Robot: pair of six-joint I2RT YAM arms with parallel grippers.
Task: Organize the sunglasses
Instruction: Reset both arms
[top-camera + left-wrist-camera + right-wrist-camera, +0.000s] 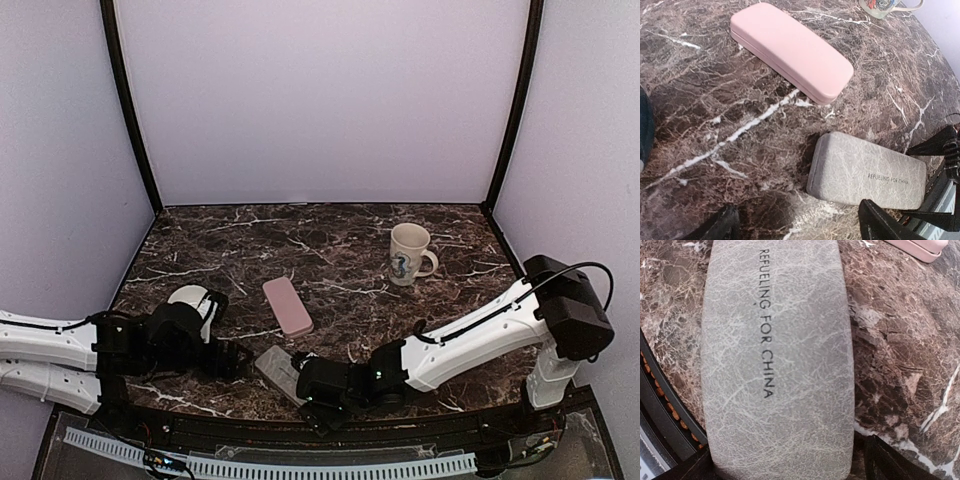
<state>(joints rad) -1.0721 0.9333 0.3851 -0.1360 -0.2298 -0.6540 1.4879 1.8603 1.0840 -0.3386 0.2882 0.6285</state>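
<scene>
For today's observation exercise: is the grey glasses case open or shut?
Shut. The grey case lies flat on the marble table, lid down on its base, its inside hidden.

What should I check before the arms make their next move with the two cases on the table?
1. The sunglasses are in sight: cannot tell; neither pair shows in any view.
2. The grey case is shut: ok; it lies flat by the near edge.
3. The pink case is shut: ok; it lies apart from the grey case, further back.
4. The right gripper has let go: ok; open, jaws astride the grey case. Whether a finger touches it: cannot tell.
5. The left gripper is empty: ok; open, beside the grey case.
6. The mug is out of the way: ok; upright, far back on the right.
</scene>
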